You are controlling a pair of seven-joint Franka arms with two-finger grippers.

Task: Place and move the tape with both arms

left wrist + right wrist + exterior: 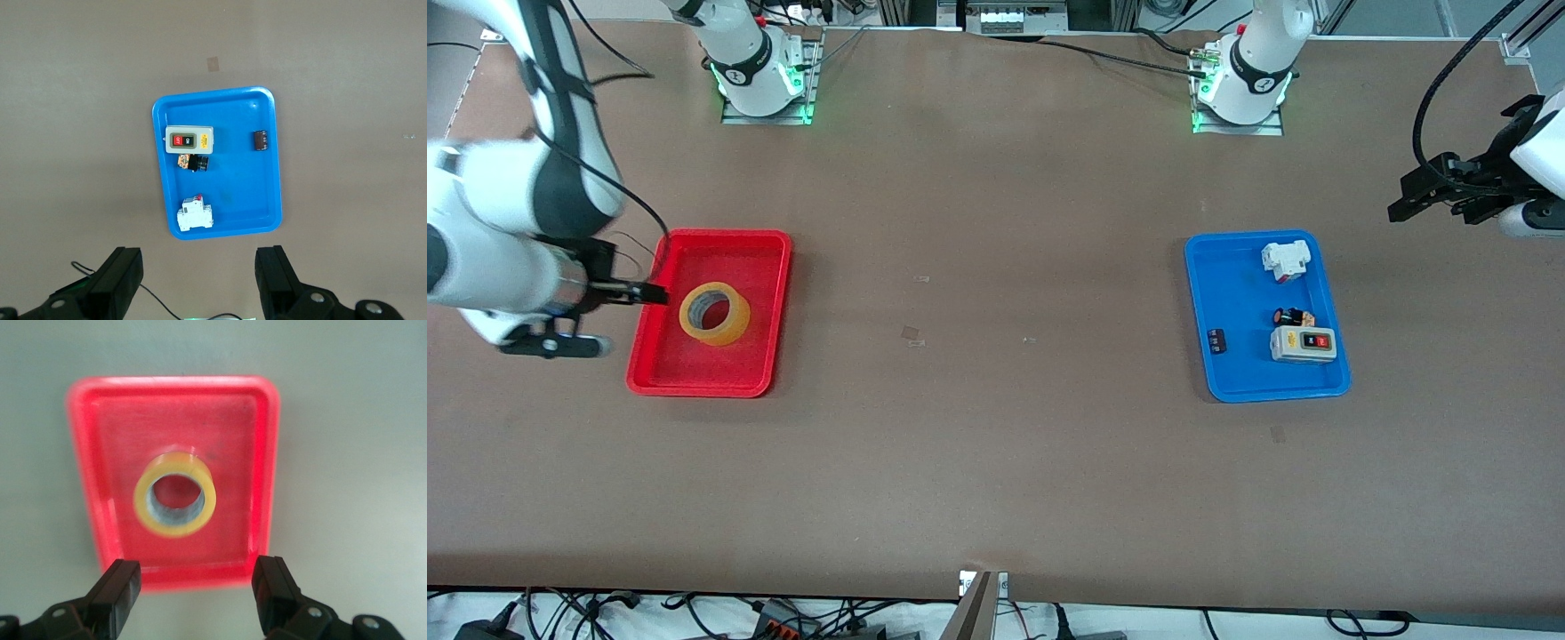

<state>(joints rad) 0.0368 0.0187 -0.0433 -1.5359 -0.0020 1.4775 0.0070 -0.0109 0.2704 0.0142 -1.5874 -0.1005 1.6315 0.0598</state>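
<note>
The tape (714,313), a yellowish ring with a wide hole, lies flat in the red tray (760,253) toward the right arm's end of the table. It also shows in the right wrist view (175,494), inside the red tray (263,453). My right gripper (645,293) (197,583) is open and empty, up in the air over the tray's outer edge, apart from the tape. My left gripper (1418,191) (200,267) is open and empty, held over bare table beside the blue tray (1232,293) at the left arm's end.
The blue tray (267,200) holds a white breaker (1286,260), a grey switch box (1303,343), a small black push button (1294,316) and a small dark part (1217,340). Both arm bases stand along the table's edge farthest from the front camera.
</note>
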